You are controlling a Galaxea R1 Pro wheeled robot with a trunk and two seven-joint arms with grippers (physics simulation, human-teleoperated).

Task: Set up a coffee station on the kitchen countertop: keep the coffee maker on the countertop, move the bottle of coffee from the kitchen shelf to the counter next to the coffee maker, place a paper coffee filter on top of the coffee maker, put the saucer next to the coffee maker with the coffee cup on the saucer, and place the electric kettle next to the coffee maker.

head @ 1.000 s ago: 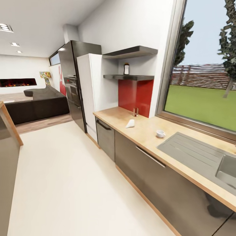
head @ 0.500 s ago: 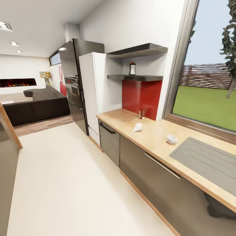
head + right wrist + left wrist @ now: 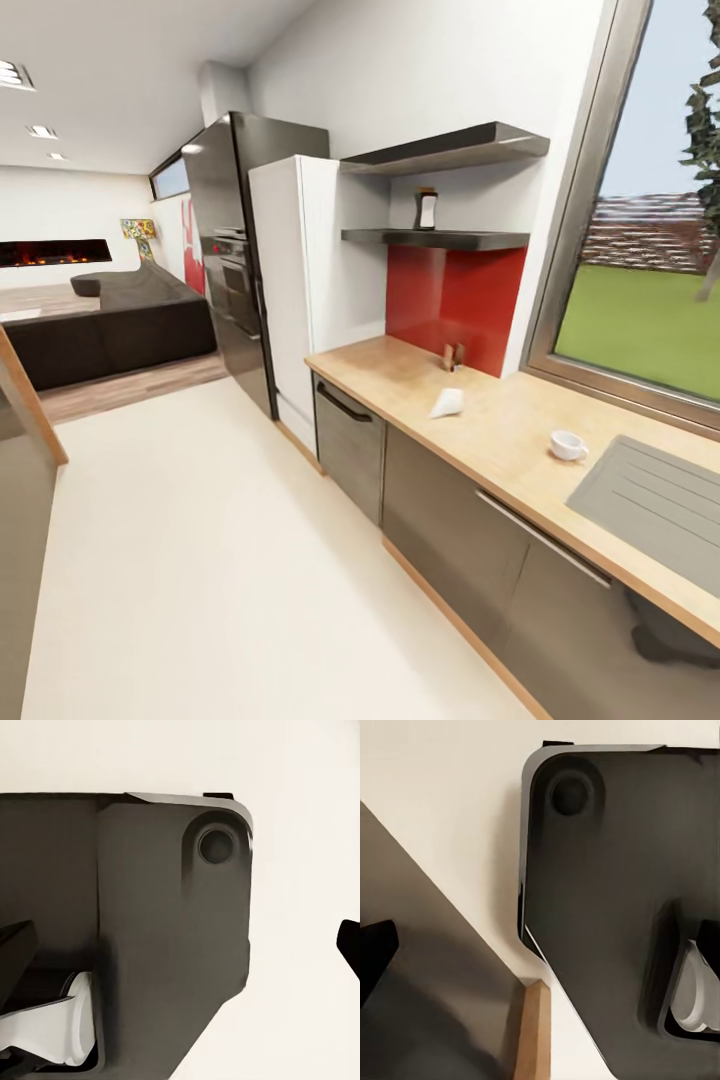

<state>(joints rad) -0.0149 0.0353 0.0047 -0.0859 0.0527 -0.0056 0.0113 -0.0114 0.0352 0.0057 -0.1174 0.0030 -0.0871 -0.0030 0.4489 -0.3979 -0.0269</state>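
Since a second ago my whole head view has slid: the tabletop and wall boards sit further right and a bit larger, so my base and head are what moved, nothing on the worktop. I judge I am closing on the shelf end of the kitchen, probably for the bottle.

From the head, the bottle of coffee stands upright on the kitchen shelf, the lower of two thin dark grey boards above a glossy red backsplash. On the pale wood tabletop, the paper coffee filter lies as a small white pointed wedge, and the coffee cup, plain white and rounded, sits well apart from it near the ribbed grey sink drainer. A small brown object stands by the backsplash, too small to identify. Matte grey cabinet fronts run beneath, beside a white fridge.

My left wrist camera looks down at my dark, smooth-cornered base over the cream floor, with a wood-edged grey block alongside. Two black fingertips poke in; I cannot tell whether that tool is spread or closed.

My right wrist camera shows the same dark base over pale floor, with black fingertips at the frame edges; its state I cannot tell either.
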